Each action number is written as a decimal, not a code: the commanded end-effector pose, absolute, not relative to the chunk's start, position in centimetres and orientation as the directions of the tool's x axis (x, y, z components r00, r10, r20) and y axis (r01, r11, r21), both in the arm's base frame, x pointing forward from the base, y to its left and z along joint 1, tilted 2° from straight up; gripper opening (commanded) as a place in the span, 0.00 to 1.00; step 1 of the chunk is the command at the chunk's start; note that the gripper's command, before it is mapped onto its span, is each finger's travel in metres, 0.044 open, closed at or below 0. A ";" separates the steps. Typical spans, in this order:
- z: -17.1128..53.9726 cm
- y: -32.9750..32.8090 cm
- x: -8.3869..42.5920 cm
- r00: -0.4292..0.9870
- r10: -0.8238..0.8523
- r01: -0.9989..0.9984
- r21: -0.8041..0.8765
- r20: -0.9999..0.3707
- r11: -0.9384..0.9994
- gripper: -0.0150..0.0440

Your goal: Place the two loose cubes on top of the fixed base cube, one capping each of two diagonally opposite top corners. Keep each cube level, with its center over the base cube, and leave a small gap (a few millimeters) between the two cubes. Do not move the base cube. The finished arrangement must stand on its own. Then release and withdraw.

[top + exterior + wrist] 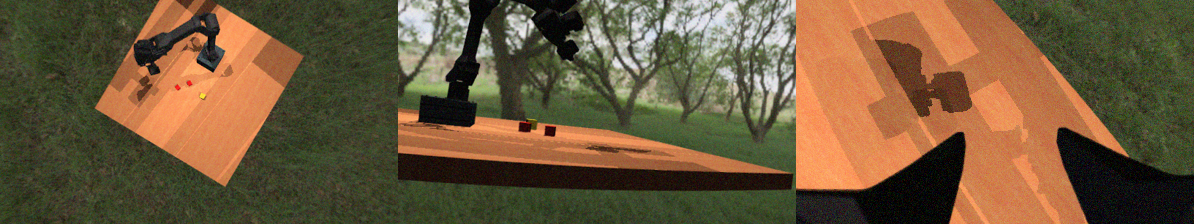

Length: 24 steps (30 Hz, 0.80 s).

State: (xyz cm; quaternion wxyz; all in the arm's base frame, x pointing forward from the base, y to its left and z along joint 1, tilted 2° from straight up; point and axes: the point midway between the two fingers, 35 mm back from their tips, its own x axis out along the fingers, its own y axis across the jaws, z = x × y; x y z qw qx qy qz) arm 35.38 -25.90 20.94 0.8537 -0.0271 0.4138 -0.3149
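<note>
Three cubes sit mid-frame on your surface (219, 139): two red cubes (178, 87) (189, 83) near each other, yellow cube (202, 96) lower right. Your gripper (154, 69) hangs upper left, well apart, fingers partly open, holding nothing. No writing shows.

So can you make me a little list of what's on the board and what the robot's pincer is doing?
board: orange wooden board on grass
red cubes: two, red cube and red cube, side by side, apart, on the board
yellow cube: yellow cube, alone on the board, nothing stacked on it
pincer: pincer open, holding nothing, up in the air, away from all cubes
under the pincer: bare board with the arm's shadow
stacking: not started
</note>
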 end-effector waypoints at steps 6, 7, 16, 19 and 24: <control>13.6 -15.6 37.0 0.314 -0.225 0.289 -0.133 -0.922 0.948 0.70; 12.9 -14.4 36.9 0.284 -0.189 0.267 -0.112 -0.940 0.957 0.70; 9.7 -7.3 35.1 0.064 -0.001 0.168 0.010 -0.998 0.986 0.70; 9.5 -7.3 35.1 0.064 -0.001 0.168 0.010 -0.998 0.986 0.70; 5.0 -7.3 35.5 0.064 -0.001 0.168 0.010 -0.998 0.986 0.70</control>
